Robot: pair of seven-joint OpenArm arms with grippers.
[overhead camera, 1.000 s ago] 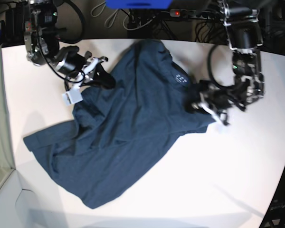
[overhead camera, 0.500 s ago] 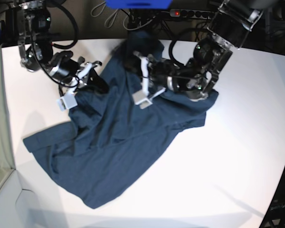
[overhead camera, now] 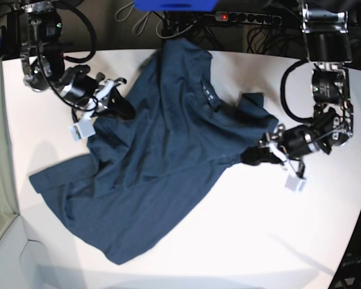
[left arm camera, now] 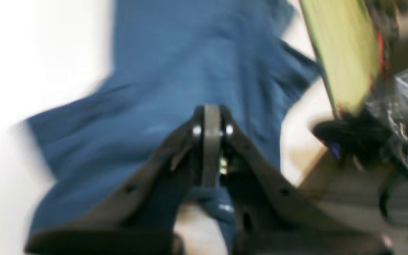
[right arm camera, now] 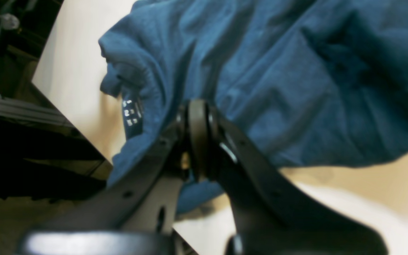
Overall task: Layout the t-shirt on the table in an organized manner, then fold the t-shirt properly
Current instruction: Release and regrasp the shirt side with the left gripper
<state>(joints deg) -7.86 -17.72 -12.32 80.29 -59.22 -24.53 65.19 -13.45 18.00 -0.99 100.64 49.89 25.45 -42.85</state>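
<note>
Since a moment ago the left pincer [overhead camera: 257,155] has swung from the collar back out to the garment's right edge, dragging cloth with it. The dark navy-blue cotton t-shirt [overhead camera: 162,162] lies rumpled diagonally across the smooth white matte surface [overhead camera: 259,241]. Both pincers are clamped tight on fabric: the right pincer [overhead camera: 125,109] at the shirt's upper left edge.

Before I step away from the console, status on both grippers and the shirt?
Left gripper shut on t-shirt edge. Right gripper shut on opposite edge. Shirt rumpled on table, not yet flat. Nothing blocking.
</note>
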